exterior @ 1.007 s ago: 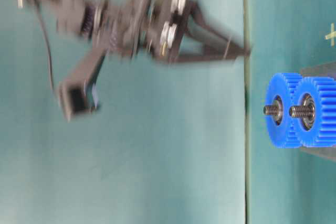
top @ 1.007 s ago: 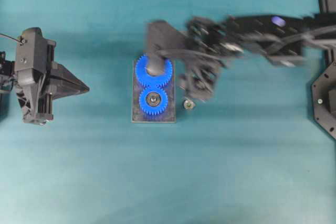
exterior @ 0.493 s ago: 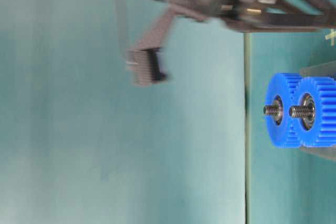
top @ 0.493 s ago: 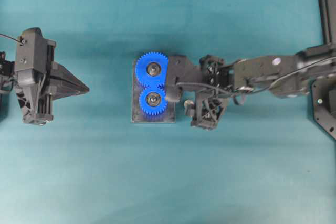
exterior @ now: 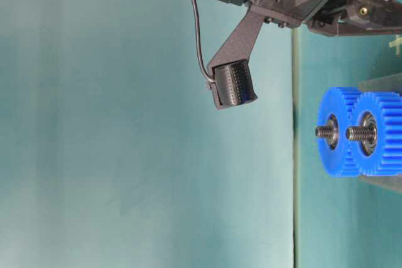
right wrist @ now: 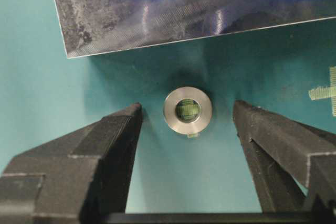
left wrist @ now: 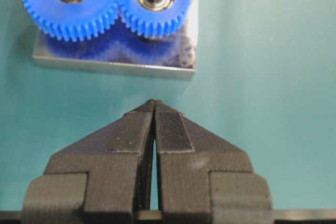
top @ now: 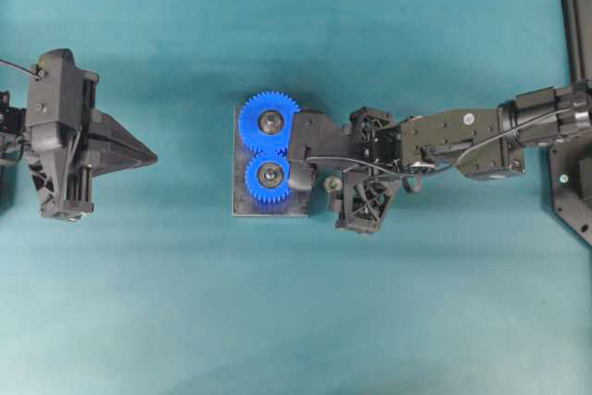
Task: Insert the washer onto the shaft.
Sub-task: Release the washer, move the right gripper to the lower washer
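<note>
A small silver washer (right wrist: 187, 111) lies flat on the teal table just off the edge of the grey baseplate (right wrist: 157, 19). It also shows in the overhead view (top: 331, 184), right of the plate. My right gripper (right wrist: 188, 107) is open, with one finger on each side of the washer and not touching it. Two blue gears (top: 270, 122) (top: 270, 176) sit on the baseplate (top: 242, 205), each with a threaded shaft (exterior: 323, 132) (exterior: 355, 133) sticking out of its centre. My left gripper (left wrist: 153, 103) is shut and empty, well to the left of the plate (top: 148, 156).
The right arm (top: 453, 141) reaches in from the right edge, and its wrist camera housing (top: 310, 150) overlaps the plate's right side. Black equipment (top: 573, 182) stands at the far right edge.
My right arm has swung from above the upper gear down to table level beside the plate, and its open fingers now flank the washer. The left arm has not moved.
</note>
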